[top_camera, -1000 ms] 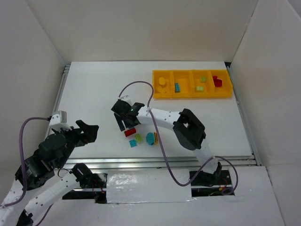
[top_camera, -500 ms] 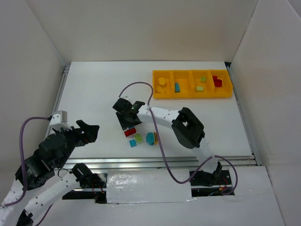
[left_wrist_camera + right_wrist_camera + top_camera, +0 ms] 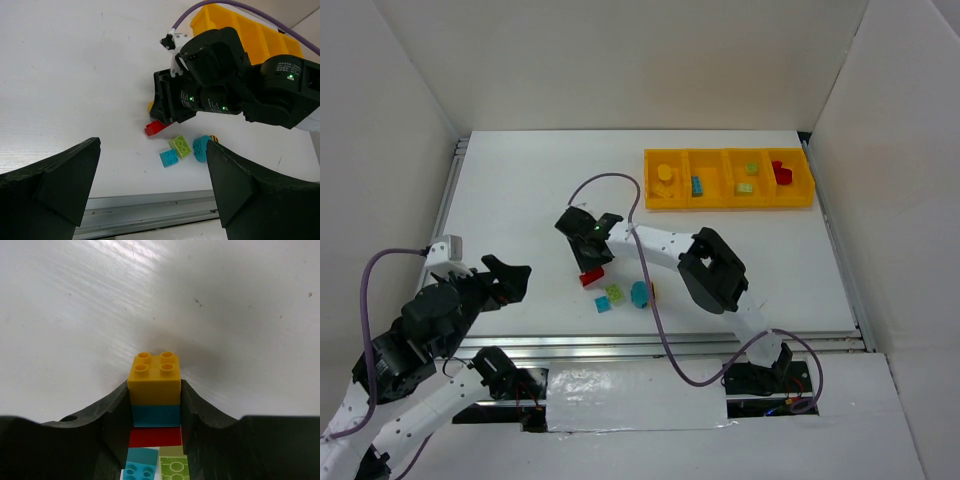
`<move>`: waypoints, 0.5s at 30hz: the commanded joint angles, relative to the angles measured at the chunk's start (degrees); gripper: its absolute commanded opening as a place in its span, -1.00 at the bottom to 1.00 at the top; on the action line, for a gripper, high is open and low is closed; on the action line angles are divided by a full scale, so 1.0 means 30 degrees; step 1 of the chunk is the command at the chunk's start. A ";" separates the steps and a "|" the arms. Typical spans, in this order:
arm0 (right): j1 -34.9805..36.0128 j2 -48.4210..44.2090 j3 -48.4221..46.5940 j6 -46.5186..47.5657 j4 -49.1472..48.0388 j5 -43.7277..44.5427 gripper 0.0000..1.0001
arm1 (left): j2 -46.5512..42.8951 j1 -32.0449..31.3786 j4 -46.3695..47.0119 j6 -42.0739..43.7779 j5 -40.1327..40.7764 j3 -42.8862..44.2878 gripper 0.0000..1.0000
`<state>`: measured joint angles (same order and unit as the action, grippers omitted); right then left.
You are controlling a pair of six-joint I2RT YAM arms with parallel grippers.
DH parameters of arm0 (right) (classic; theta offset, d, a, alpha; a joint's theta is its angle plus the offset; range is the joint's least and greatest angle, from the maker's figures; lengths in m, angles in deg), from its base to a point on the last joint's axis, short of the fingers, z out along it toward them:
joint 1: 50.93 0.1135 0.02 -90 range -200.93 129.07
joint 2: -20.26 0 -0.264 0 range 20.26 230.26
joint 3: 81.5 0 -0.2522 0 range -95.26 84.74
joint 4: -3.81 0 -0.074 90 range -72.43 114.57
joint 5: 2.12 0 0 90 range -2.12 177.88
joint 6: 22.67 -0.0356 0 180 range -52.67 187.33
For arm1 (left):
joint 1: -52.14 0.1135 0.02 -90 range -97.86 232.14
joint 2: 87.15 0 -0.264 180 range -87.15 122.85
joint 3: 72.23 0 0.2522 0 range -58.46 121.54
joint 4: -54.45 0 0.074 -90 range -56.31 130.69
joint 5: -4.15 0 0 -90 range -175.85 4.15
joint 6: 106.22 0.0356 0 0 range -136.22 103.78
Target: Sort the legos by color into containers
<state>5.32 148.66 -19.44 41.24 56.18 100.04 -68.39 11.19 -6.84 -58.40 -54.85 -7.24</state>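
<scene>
nearest the bases, left gripper (image 3: 516, 280): spread wide, holding nothing, well apart from the work; best left parked. just beyond, loose legos on the table (image 3: 520, 190): blue brick (image 3: 603, 304), green brick (image 3: 614, 294), rounded teal piece (image 3: 639, 293), all close together. right behind them, right gripper (image 3: 590, 260), pinched narrow on a yellow, blue and red stack (image 3: 154, 385), pads (image 3: 116, 405) flush against both sides. to do this step well: hold the squeeze steady, rise straight up before any sideways travel, so as not to drag the neighbours along. far off toward the right, yellow tray (image 3: 725, 203), four compartments in a row: yellow in the leftmost, then blue, green, red. likely a choice between the yellow, blue and red ones for a three-colour piece. carry high over the rim, lower inside, open only once low, avoid a bounce out.
</scene>
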 commanded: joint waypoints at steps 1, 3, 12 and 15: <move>-0.0146 -0.0084 -0.1774 -0.0034 -0.0390 0.0866 -1.00 | -0.0162 0.0027 0.0843 0.0171 -0.0080 -0.0052 0.99; -0.0234 -0.0551 -0.2332 -0.0531 -0.0273 0.1860 -1.00 | -0.0161 0.0027 0.0959 0.0200 -0.0168 -0.0023 0.99; 0.0146 -0.9737 0.4750 -0.5335 -0.3700 0.6924 -1.00 | 0.0741 0.0027 0.6315 -0.0123 -0.6082 -0.3214 0.99; 0.0702 -1.1940 0.6335 -0.5893 -0.3439 0.7777 -1.00 | 0.2234 0.0027 0.8250 0.0287 -0.7573 -0.3422 0.99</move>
<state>5.65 120.20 -2.79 28.39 49.63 116.24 -65.17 11.19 6.87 -58.44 -69.45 -17.65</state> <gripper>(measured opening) 0.447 0.995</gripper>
